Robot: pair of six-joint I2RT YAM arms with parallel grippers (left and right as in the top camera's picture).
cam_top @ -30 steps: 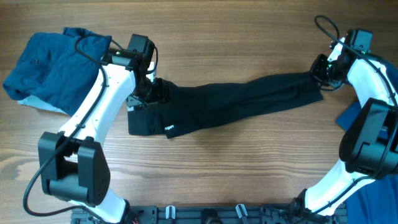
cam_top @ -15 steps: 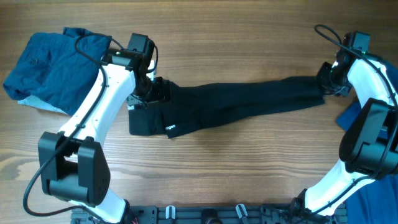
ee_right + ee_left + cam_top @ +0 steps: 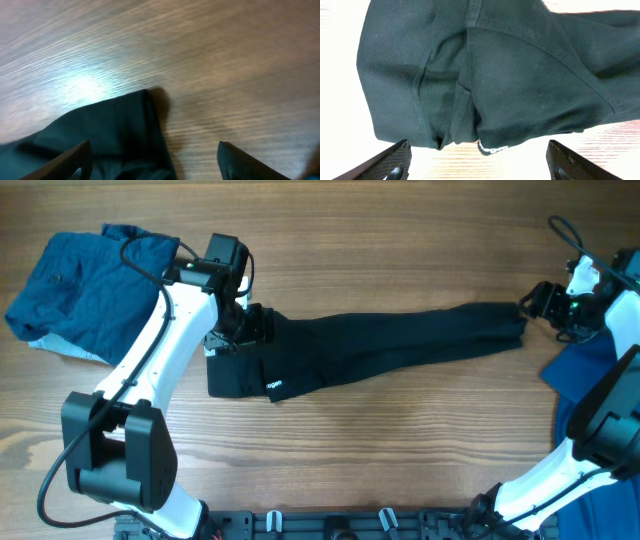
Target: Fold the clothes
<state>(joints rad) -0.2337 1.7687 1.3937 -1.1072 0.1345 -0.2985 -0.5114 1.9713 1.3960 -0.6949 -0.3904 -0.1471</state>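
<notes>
Across the middle of the wooden surface (image 3: pixel 400 460), a long black garment (image 3: pixel 380 350) is laid out flat. It runs from a wider end on the left to a narrow end on the right. A small white logo (image 3: pixel 272 387) is printed at its near left edge.

The left pincer (image 3: pixel 238 328) is positioned over the far left corner of the garment. In the left wrist view its fingers (image 3: pixel 385 162) are spread wide, nothing is clamped, and the folds of the garment lie just beyond them.

The right pincer (image 3: pixel 540 300) is placed just beside the narrow right end. Its fingers (image 3: pixel 60 160) are likewise spread wide, and the garment tip lies by the left one.

A crumpled blue garment (image 3: pixel 85 290) is located at the far left corner. A second blue cloth (image 3: pixel 585 370) is located at the right edge.
</notes>
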